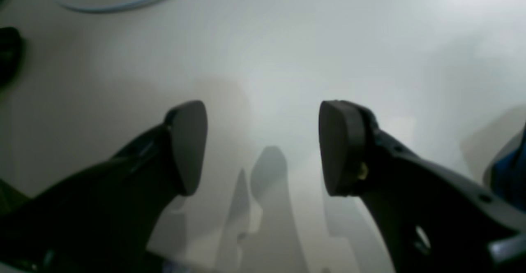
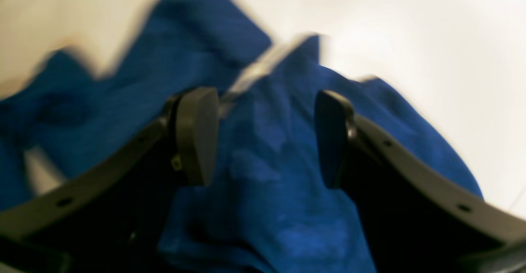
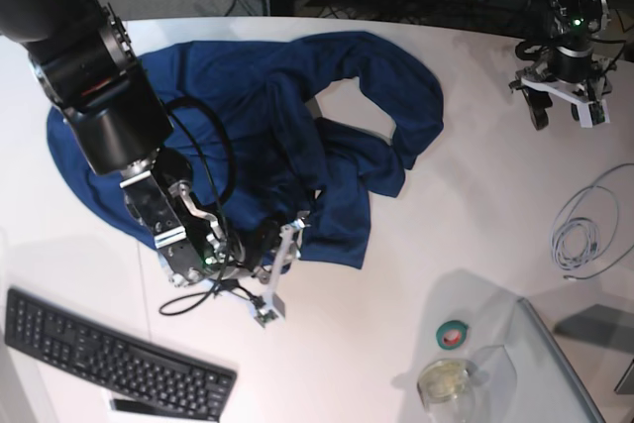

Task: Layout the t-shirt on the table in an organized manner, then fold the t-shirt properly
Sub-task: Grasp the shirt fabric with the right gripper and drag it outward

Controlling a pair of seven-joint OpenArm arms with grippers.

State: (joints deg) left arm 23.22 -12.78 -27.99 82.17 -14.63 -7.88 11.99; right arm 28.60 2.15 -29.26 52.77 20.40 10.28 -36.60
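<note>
- T-shirt (image 3: 248,136), the large plain navy-blue soft fabric shirt, lies rumpled and doubled over itself on the wide smooth white table (image 3: 466,215), nearer your right arm's side, with a bare gap showing inside its folds.
- Expect it to be light, limp and clingy: it will sag and drag, not slide as one sheet.
- Your right gripper (image 2: 263,137) hangs just above the cloth with its jaws apart, nothing between them.
- Your left gripper (image 1: 263,145) is spread wide over bare table, well apart from the shirt.
- Take hold at a hem corner or shoulder seam, pinching a single layer.
</note>
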